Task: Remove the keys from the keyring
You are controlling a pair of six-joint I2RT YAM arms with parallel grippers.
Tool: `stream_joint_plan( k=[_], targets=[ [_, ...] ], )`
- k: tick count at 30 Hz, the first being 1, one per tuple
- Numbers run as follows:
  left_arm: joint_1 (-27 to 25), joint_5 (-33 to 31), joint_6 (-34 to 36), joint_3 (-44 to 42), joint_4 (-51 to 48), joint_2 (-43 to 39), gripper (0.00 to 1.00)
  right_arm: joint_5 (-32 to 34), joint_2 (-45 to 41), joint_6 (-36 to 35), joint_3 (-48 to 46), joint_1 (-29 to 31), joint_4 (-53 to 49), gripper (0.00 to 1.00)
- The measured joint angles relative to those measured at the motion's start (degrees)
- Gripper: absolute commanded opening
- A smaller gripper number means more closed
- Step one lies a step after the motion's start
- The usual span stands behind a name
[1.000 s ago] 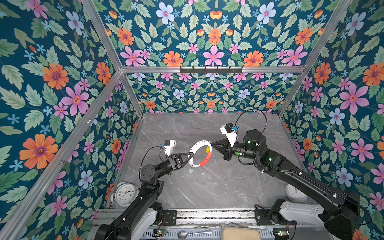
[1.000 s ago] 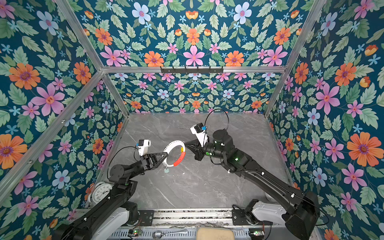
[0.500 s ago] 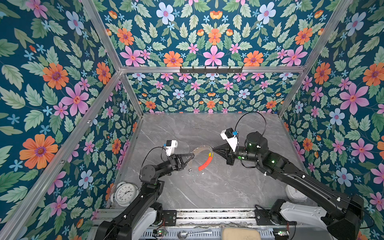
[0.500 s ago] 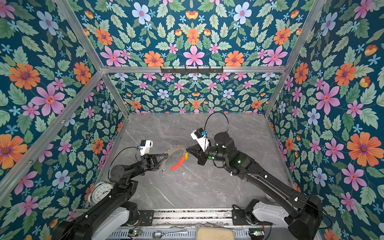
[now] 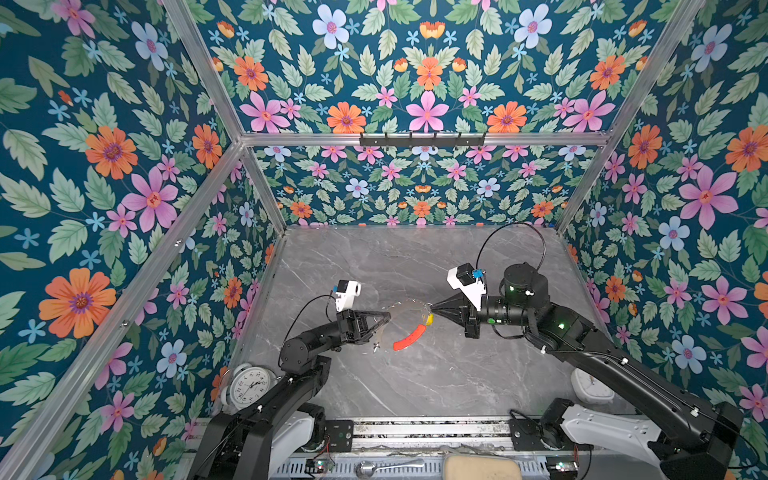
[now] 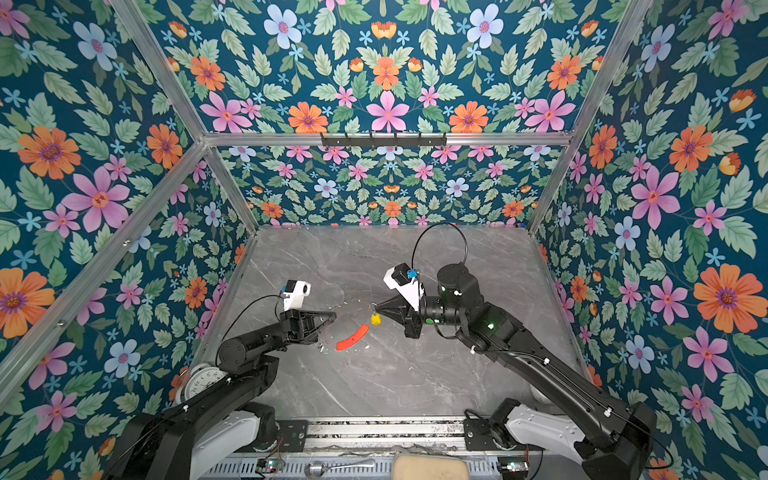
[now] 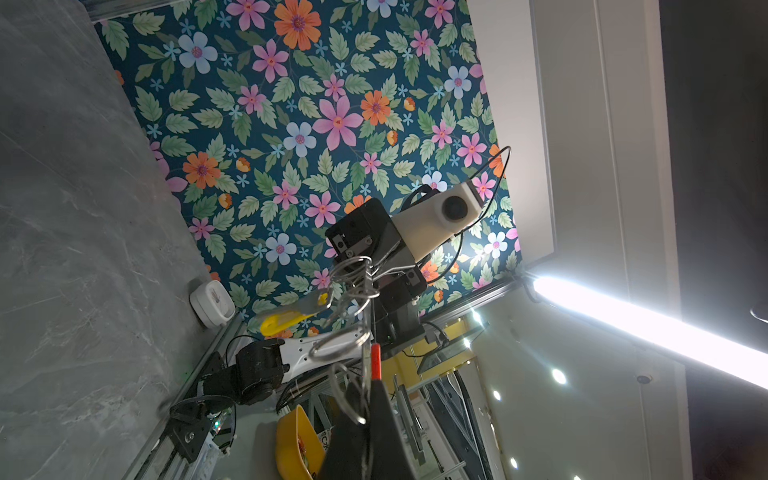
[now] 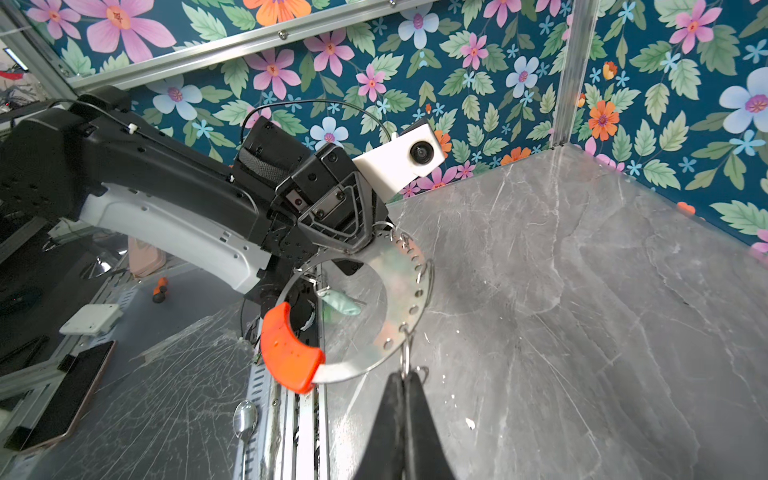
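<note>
The keyring (image 8: pixel 401 291) is a flat grey metal hoop with a red sleeve (image 5: pixel 409 337) (image 6: pixel 352 337), held above the tabletop between both grippers. My left gripper (image 5: pixel 388 318) (image 7: pixel 370 388) is shut on the hoop's rim, which the left wrist view shows edge-on. My right gripper (image 5: pixel 432 308) (image 8: pixel 402 376) is shut on a small split ring (image 8: pixel 404 359) at the opposite edge. The yellow-tagged key (image 5: pixel 428 319) (image 7: pixel 286 321) hangs just below the right gripper's tips. The mint-tagged key (image 8: pixel 341 303) dangles inside the hoop near the left gripper.
An alarm clock (image 5: pixel 249 384) stands at the front left by the left arm's base. A white object (image 5: pixel 592 384) sits at the front right. A spoon (image 5: pixel 390 465) and a tan pad (image 5: pixel 482 467) lie on the front rail. Floral walls enclose three sides.
The hoop has tipped from facing the camera to nearly flat. My left gripper has shut on its rim. The right gripper has rolled and shifted a little, still shut.
</note>
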Motion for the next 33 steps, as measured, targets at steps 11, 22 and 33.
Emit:
stream_joint_plan(
  k=[11,22,33],
  targets=[
    [0.0,3.1,-0.2,1.9,1.1,0.2,0.0,-3.2,-1.5,-0.9,0.7,0.1,-3.5,0.0],
    [-0.1,4.7,-0.5,2.1,2.5,0.7,0.0,-4.5,-3.4,-0.7,0.6,0.6,-4.2,0.0],
    [-0.2,5.1,-1.3,2.1,4.1,1.0,0.0,-6.4,-4.3,1.1,0.2,1.4,-3.4,0.0]
  ],
)
